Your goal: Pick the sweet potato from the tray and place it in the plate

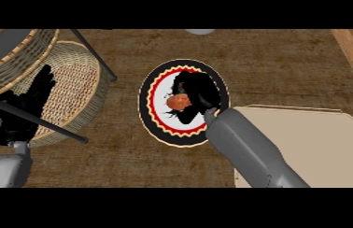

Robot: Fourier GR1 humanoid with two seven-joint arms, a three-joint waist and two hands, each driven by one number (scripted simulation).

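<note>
Right hand (200,95) over the plate (153,77), left hand (27,105) resting well apart.

R forearm, grey, comes up from the lower edge just right of the plate & slants toward its centre; wrist sits at the plate's lower-right rim. R hand is black, spread across the plate's middle, fingers curled round the sweet potato (179,102), which shows orange at the hand's left side. L forearm enters at the lower-left corner, far left of the plate; L hand black, fingers straight & pointing up, held open, touching nothing visible.
</note>
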